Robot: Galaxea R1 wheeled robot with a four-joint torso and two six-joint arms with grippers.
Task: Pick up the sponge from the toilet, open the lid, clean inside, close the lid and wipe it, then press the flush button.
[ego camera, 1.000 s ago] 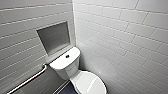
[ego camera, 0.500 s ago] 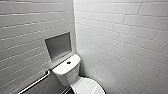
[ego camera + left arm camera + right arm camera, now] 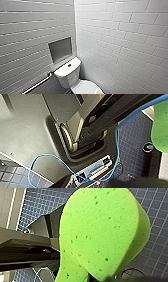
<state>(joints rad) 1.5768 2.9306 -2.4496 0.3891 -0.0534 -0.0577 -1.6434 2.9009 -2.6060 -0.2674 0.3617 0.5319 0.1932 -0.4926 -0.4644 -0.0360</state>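
While facing the toilet point(image 3: 68, 75) by the far corner, hold the right gripper point(image 3: 102, 277) clamped on the green sponge point(image 3: 100, 233), well clear of the blue tiled floor point(image 3: 155, 253); steer square to the shut lid point(image 3: 87, 88), avoiding the left grab rail point(image 3: 37, 85).

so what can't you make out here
- lid: head view, front cut off by the bottom edge.
- flush button: head view, too small, just a dark spot on top of the toilet.
- sponge: right wrist view, ends cut off by the picture's edges.
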